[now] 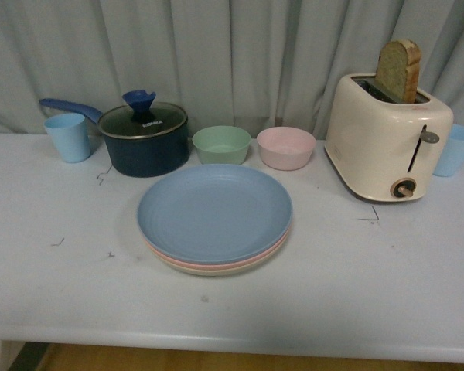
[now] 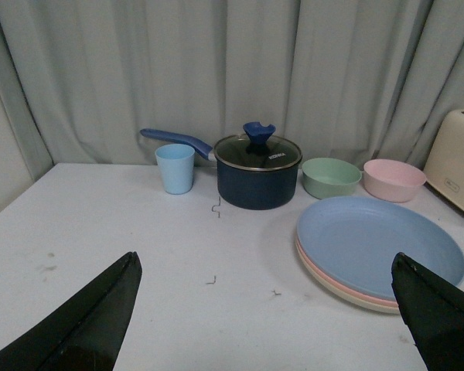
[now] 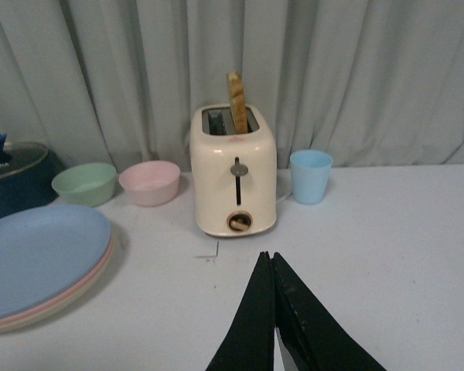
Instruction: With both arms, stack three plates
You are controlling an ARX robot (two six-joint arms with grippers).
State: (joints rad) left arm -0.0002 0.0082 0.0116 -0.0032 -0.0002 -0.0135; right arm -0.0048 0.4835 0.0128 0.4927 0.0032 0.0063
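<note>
The three plates lie in one stack at the middle of the table. The light blue plate (image 1: 214,210) is on top, the pink plate (image 1: 240,265) shows as a rim under it, and the beige plate (image 1: 209,271) is at the bottom. The stack also shows in the left wrist view (image 2: 379,243) and the right wrist view (image 3: 39,259). My left gripper (image 2: 267,263) is open and empty, left of the stack. My right gripper (image 3: 267,255) is shut and empty, over the table in front of the toaster. Neither arm shows in the front view.
Behind the stack stand a green bowl (image 1: 221,144) and a pink bowl (image 1: 286,147). A dark blue lidded pot (image 1: 143,137) and a blue cup (image 1: 68,137) are at the back left. A cream toaster (image 1: 387,135) with bread and another blue cup (image 1: 455,149) are at the right.
</note>
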